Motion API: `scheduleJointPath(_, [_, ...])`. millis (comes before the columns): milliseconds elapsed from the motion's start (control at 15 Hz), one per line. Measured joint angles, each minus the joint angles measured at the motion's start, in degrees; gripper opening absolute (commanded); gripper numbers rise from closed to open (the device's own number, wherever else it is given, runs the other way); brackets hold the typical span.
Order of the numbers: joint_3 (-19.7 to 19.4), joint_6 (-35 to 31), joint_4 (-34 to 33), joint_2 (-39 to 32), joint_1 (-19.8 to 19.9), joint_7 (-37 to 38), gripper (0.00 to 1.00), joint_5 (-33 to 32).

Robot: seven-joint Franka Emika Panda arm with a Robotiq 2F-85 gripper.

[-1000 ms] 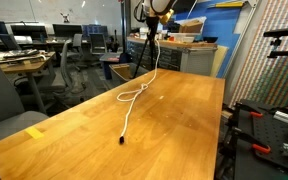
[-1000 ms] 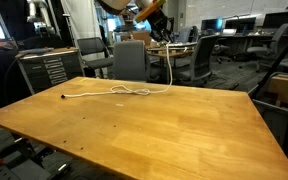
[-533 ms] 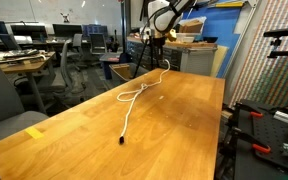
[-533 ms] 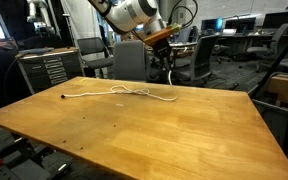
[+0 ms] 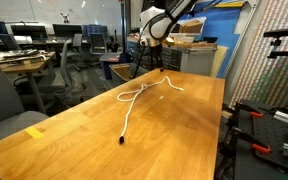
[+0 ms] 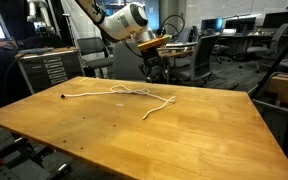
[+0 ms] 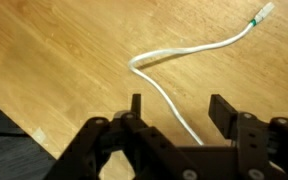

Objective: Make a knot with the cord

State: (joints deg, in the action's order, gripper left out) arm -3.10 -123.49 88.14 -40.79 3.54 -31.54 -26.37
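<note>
Cord (image 6: 132,92) slack on table (image 5: 184,130), chair (image 6: 127,62) behind

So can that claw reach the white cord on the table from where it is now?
Probably yes. The gripper hangs open right above the cord, which lies loose on the wooden table; nothing stands between them in the wrist view.

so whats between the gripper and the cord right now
nothing solid: in the wrist view the open gripper hangs over the cord, which lies on the bare wooden table and runs under the gap between its jaws
</note>
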Motion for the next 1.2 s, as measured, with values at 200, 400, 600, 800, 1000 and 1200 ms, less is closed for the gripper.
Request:
scheduleJointPath(200, [1.0,-6.1,2.4,1.3,-2.6,0.1,1.00,-3.4])
scheduleJointPath(400, [1.5,-14.5,7.4,4.5,-6.2,1.8,1.00,-7.9])
scheduleJointPath(600, [2.1,-23.7,13.1,8.0,-8.8,4.0,1.00,-12.3])
scheduleJointPath(800, [5.4,-32.3,19.1,10.8,-7.8,2.0,1.00,-12.1])
scheduleJointPath(1000, [11.9,-35.5,25.0,12.3,-3.8,-6.7,1.00,-6.5])
scheduleJointPath(1200, [17.7,-35.3,29.8,12.5,-0.2,-18.7,0.98,0.7])
